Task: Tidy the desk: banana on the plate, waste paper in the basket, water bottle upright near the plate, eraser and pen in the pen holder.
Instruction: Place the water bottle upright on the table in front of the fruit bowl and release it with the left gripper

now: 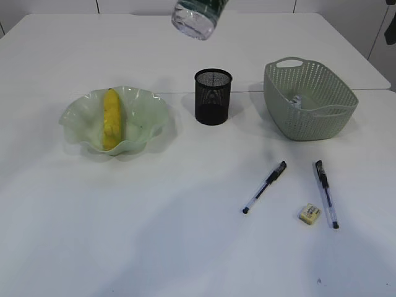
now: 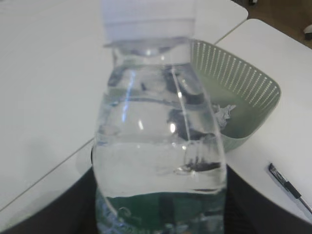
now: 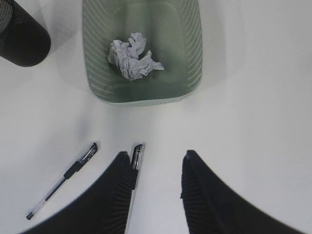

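I'm looking at an office-like desk setup, plain white worktop point(image 1: 185, 247), mesh pen holder point(image 1: 213, 97), pens, pale cabinet fronts behind

No legible text, brand, number or sign found in any view. The water bottle point(image 2: 161, 146) carries a green label band at its lower body, seen in the left wrist view; printing on it is blurred and cannot be read. The eraser point(image 1: 309, 214), lying toward the table's front right, shows a dark mark on its top face, too small to make out. The two pens point(image 1: 264, 187) point(image 1: 326, 193) show no readable lettering on their barrels. The pen holder point(image 1: 213, 96), the basket point(image 1: 309, 99) and the plate point(image 1: 80, 117) bear no visible markings.
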You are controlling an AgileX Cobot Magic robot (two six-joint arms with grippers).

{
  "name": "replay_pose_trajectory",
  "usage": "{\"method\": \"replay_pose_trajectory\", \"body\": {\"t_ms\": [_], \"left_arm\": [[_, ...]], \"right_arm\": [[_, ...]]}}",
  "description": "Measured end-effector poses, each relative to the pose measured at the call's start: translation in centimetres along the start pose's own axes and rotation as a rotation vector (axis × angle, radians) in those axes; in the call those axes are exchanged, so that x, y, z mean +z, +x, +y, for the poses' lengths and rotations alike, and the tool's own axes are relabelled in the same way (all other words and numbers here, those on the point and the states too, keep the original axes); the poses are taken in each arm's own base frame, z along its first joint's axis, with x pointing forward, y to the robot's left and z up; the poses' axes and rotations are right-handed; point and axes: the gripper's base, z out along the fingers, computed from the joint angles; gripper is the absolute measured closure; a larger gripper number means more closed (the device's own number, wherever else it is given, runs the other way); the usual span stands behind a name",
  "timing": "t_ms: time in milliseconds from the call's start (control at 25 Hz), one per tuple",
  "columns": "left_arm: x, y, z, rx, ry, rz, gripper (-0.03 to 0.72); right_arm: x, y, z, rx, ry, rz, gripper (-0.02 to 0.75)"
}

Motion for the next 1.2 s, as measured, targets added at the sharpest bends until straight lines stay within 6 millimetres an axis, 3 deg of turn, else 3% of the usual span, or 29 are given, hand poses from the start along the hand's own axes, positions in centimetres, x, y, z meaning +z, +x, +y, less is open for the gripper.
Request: {"method": "replay_pose_trajectory", "body": {"t_ms": [440, 760, 1200], "left_arm": [[-6.3, -2.7, 0.7, 0.020, -0.054, -0.149, 0.315], [-9.8, -3.7, 1.1, 0.028, -0.082, -0.215, 0.317], [-18.3, -5.1, 1.9, 0.036, -0.144, -0.368, 0.317]], "right_arm": [[0.0, 0.0, 0.0, 0.000, 0.001, -0.004, 0.475], [0.0, 0.0, 0.0, 0.000, 0.001, -0.004, 0.475], [0.0, -0.1, 0.0, 0.000, 0.001, -0.008, 0.475]]}}
